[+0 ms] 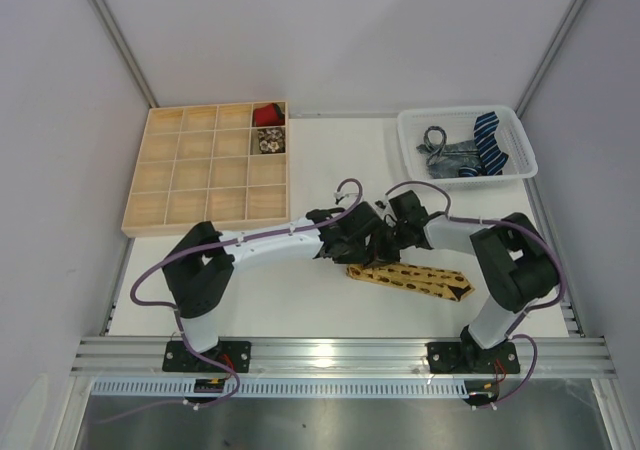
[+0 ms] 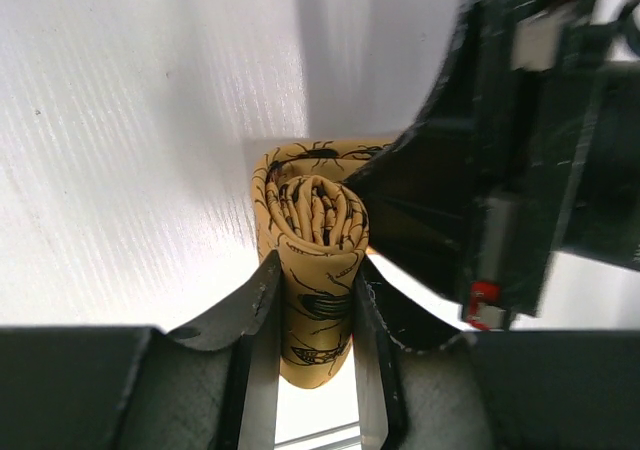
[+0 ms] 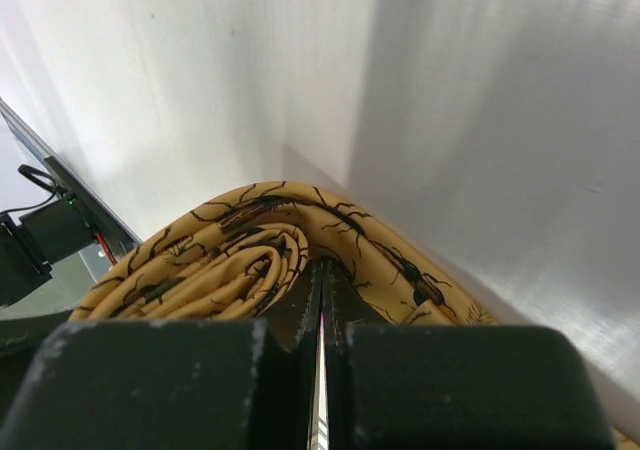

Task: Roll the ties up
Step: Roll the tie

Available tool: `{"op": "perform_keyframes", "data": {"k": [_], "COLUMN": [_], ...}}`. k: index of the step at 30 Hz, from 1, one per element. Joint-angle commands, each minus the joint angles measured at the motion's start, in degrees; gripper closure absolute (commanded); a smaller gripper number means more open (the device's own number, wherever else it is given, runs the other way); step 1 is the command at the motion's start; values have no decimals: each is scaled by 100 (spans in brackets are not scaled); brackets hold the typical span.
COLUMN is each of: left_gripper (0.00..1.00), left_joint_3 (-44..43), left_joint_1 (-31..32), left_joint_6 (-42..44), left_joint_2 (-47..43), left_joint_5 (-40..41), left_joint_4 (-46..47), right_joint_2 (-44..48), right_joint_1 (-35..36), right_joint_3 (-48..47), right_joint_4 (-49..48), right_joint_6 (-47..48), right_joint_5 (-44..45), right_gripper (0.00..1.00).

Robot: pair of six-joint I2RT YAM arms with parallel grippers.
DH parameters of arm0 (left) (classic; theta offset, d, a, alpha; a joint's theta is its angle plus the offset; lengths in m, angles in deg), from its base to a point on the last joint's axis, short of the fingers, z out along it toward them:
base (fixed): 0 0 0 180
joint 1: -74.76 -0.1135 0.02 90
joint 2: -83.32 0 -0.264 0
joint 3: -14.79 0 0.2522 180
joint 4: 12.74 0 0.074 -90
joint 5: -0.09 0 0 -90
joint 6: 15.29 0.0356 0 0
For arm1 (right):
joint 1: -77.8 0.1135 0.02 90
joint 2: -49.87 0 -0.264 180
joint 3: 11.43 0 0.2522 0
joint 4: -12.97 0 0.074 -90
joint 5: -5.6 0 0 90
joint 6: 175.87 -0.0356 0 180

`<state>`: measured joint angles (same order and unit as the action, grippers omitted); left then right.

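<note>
The mustard-yellow tie (image 1: 420, 278) with dark insect marks lies at the table's middle, its flat tail running right. Its left end is wound into a roll (image 2: 310, 220). My left gripper (image 2: 312, 310) is shut on that roll, one finger on each side, and it shows in the top view (image 1: 362, 238) too. My right gripper (image 3: 322, 275) is shut, its tips pressed together and tucked into the crease between the roll (image 3: 215, 260) and the outer layer of tie. In the top view it (image 1: 395, 232) meets the left gripper. Its black body (image 2: 520, 140) fills the right of the left wrist view.
A wooden compartment tray (image 1: 150, 170) stands at the back left, with a rolled red tie (image 1: 266, 116) and a rolled pale patterned tie (image 1: 268, 142) in its right column. A white basket (image 1: 450, 111) at the back right holds a grey tie (image 1: 440, 152) and a navy striped tie (image 1: 490, 140).
</note>
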<state>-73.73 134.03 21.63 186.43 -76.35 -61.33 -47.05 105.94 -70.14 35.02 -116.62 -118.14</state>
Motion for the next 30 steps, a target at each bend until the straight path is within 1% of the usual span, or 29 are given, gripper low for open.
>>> {"op": "perform_keyframes", "data": {"k": [1,4,8,15,20,25,30], "left_gripper": [100,100,100,100,100,99,100], "left_joint_3": [-161,-223,-346,-504,-838,-1040,-1075], "left_joint_1": [94,94,94,147,243,305,375], "left_joint_6": [-27,-10,34,78,184,263,307], "left_joint_2": [-98,-81,-10,104,481,859,1140], "left_joint_5": [225,357,410,331,322,489,463], "left_joint_4": [-6,-94,-173,-129,-208,-323,-261], "right_joint_2": [437,613,719,447,385,271,227], "right_joint_1": [-168,-221,-213,-195,-221,-256,-265], "right_joint_3": [-190,-93,39,48,39,-84,-93], "right_joint_4": [251,287,85,-266,-407,-329,-171], "right_joint_6": [288,244,69,-81,-143,-81,7], "right_joint_5": [-19,-159,-405,-616,-766,-924,-793], "right_gripper": [100,100,100,100,100,100,100]}}
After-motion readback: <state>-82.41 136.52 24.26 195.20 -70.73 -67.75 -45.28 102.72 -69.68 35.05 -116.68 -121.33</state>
